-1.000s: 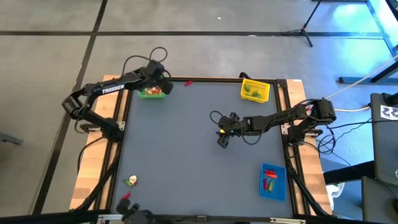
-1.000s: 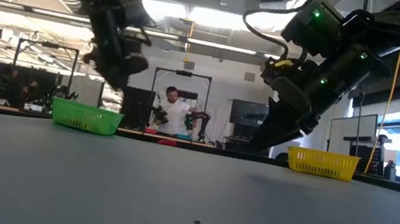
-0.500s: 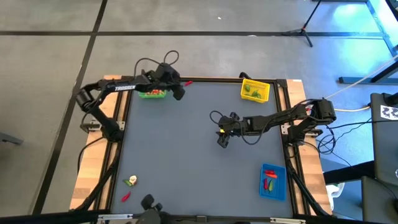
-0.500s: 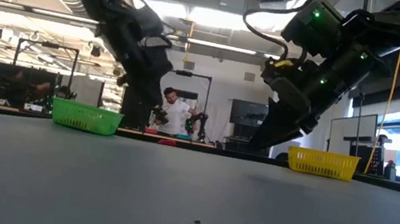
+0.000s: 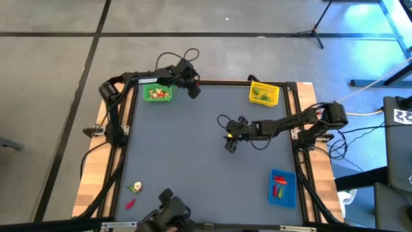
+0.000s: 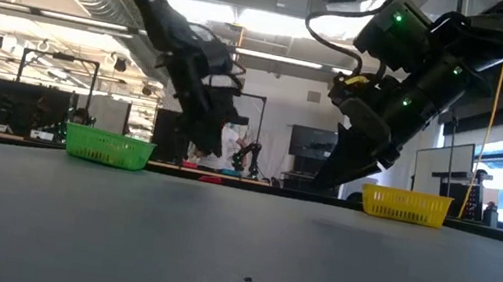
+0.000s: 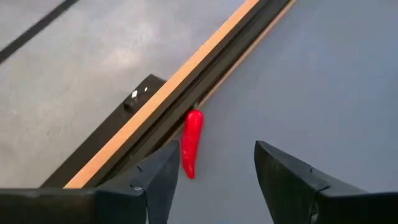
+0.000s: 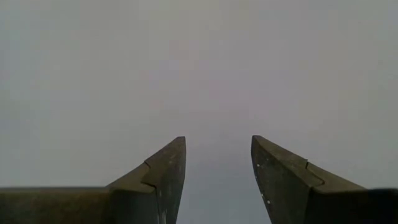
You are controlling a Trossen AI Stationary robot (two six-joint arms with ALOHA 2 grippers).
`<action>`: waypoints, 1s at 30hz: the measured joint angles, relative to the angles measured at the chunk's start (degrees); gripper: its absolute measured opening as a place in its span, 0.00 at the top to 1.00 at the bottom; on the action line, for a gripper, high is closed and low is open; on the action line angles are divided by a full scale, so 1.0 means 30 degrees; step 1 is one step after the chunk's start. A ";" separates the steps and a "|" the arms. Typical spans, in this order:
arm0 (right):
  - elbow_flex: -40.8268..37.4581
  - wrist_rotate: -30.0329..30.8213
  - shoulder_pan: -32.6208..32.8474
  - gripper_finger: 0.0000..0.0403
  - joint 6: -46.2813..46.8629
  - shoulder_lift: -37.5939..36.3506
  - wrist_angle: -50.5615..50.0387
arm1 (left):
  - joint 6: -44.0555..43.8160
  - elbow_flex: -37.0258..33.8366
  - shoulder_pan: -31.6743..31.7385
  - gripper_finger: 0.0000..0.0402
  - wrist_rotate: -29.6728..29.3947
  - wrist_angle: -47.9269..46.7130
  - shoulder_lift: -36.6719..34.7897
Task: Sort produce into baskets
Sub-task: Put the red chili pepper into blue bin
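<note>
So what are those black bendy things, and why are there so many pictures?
They are two robot arms, each ending in a pincher. One picture looks down from above, one looks across the table, and two come from cameras on the arms' wrists. The left gripper has its jaws open over a red chili by the table's far edge, holding nothing. The right gripper waits open and empty over the middle. A green basket, a yellow basket and a blue basket already hold toy vegetables. More pieces lie at the near left corner.
</note>
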 joint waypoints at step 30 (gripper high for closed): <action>0.0000 0.0175 0.0000 0.55 0.0000 0.0000 -0.0015 | 0.2179 0.3307 0.0855 0.88 0.0071 -0.2332 0.4612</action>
